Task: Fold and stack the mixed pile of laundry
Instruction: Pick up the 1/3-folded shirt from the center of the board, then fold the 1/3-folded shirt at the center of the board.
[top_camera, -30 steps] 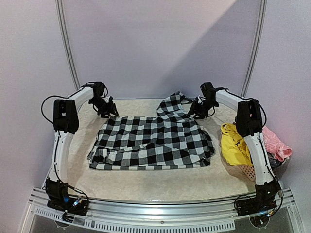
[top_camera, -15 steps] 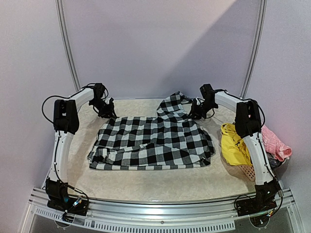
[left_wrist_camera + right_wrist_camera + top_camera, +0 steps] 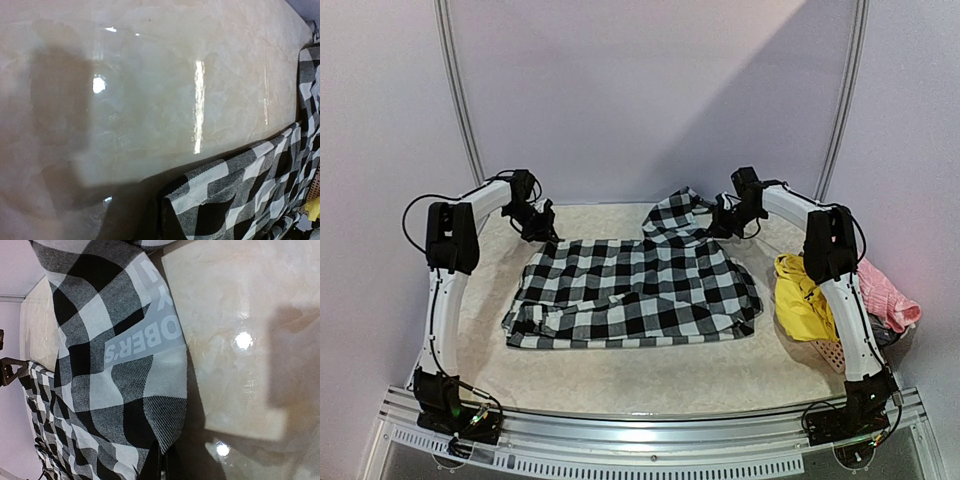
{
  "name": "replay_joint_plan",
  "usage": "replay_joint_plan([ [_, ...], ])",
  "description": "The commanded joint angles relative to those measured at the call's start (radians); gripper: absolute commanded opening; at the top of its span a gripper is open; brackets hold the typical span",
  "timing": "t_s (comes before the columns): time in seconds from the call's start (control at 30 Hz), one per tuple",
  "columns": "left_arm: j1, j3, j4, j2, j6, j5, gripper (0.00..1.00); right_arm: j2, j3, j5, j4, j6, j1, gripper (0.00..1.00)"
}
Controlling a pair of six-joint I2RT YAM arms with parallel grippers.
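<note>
A black-and-white checked cloth shirt (image 3: pixel 640 290) lies spread across the middle of the pale marbled table (image 3: pixel 620 375), its right far part bunched up higher than the rest. The left gripper (image 3: pixel 542 228) sits at the shirt's far left corner and the right gripper (image 3: pixel 720 222) at the raised far right part. Both have their jaws pinched tight together, and in each wrist view the checked cloth runs right down to where the fingers meet. A bright yellow cloth garment (image 3: pixel 800 295) and a pink cloth garment (image 3: pixel 890 295) sit heaped at the table's right edge over a small salmon perforated plastic basket (image 3: pixel 830 352), just beside the shirt.
</note>
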Motion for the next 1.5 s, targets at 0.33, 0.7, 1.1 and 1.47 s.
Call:
replay_joint_plan([
  [0.33, 0.01, -0.264, 0.151, -0.297, 0.021, 0.01, 0.0, -0.284, -0.194, 0.069, 0.119, -0.128, 0.0, 0.0],
  [0.7, 0.009, -0.497, 0.25, -0.453, 0.036, 0.018, 0.0, -0.489, -0.51, 0.143, 0.252, -0.243, 0.047, 0.0],
  [1.1, 0.01, -0.67, 0.314, -0.553, 0.048, 0.033, 0.0, -0.575, -0.673, 0.273, 0.299, -0.223, 0.053, 0.0],
  [1.47, 0.001, -0.834, 0.373, -0.666, 0.042, 0.027, 0.0, -0.611, -0.796, 0.271, 0.361, -0.148, 0.066, 0.03],
])
